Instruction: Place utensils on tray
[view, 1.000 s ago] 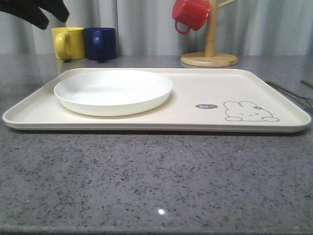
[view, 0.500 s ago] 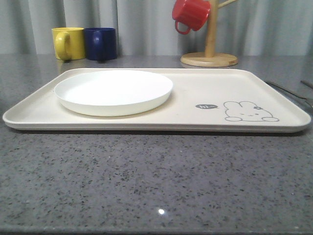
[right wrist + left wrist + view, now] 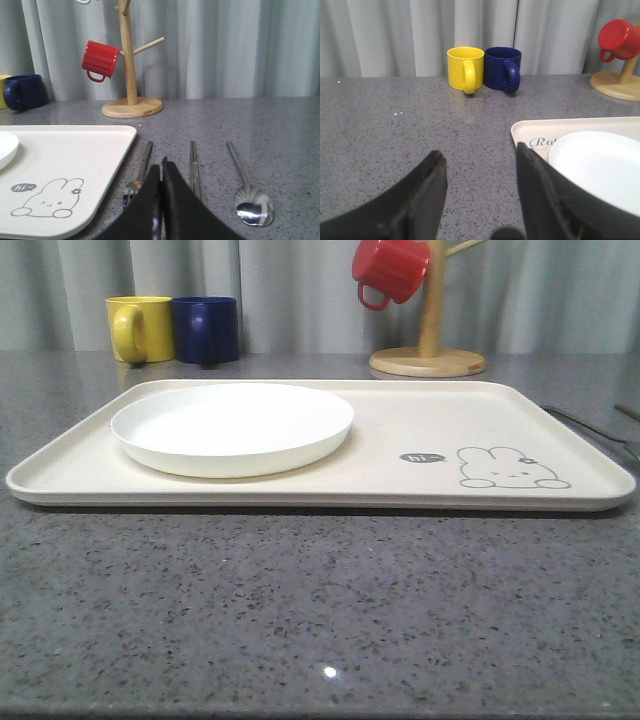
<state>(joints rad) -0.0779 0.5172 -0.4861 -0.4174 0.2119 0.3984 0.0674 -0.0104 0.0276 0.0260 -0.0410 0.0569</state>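
Fork (image 3: pixel 138 172), chopsticks (image 3: pixel 194 167), spoon (image 3: pixel 248 186) beside tray (image 3: pixel 95 150), off it. Right claw (image 3: pixel 161 200) pinched shut, empty: spread first, then pinch fork mid-handle. Left claw (image 3: pixel 480 195) half open, moving.

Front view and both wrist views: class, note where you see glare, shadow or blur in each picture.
Front view: a small bright glare spot on the countertop, a dark shadow under the tray near edge. Left wrist view: the open left gripper looms dark and soft-edged; the plate looks washed out. Right wrist view: the spoon bowl glints, and the shut right gripper is blurred.
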